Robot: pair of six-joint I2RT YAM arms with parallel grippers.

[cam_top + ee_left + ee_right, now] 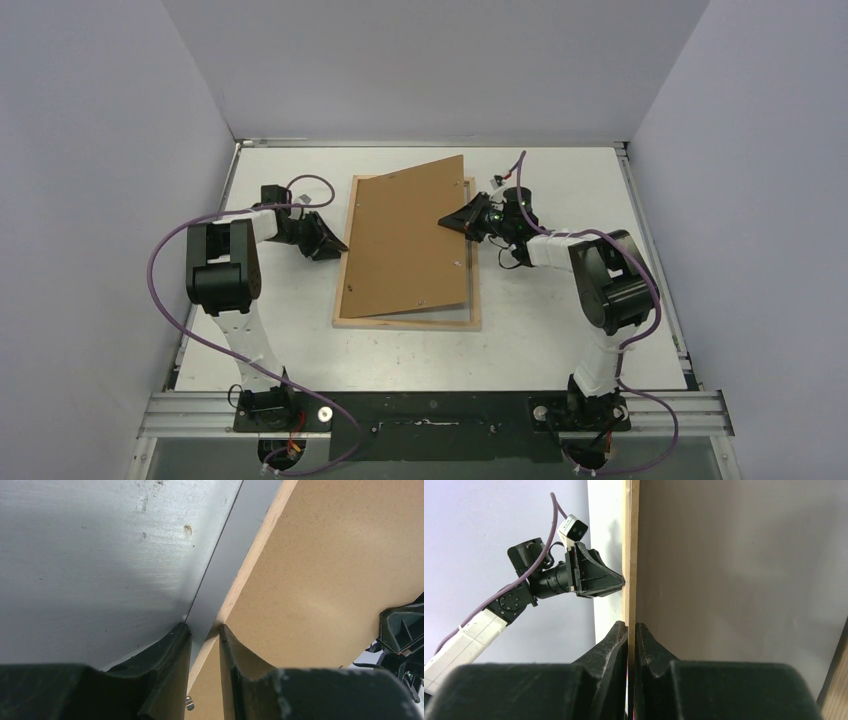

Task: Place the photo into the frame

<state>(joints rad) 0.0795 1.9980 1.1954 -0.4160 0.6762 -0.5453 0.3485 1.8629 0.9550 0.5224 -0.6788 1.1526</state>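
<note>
The frame [405, 321] lies flat on the white table, light wood back side up. Over it slants the loose brown backing board [410, 235], its right side raised and its left edge down along the frame's left rail. My right gripper [450, 219] is shut on the board's right edge [630, 555], fingers pinched tight on the thin panel. My left gripper [338, 247] is at the frame's left rail [250, 560], one finger [175, 645] outside it and the other over the board [320, 580], closed on the rail. The photo is hidden.
The white table [560, 330] is boxed in by grey walls on three sides. Purple cables loop off both arms. The left arm's gripper [594, 577] shows beyond the board in the right wrist view. The right gripper [400, 630] shows at the left wrist view's edge.
</note>
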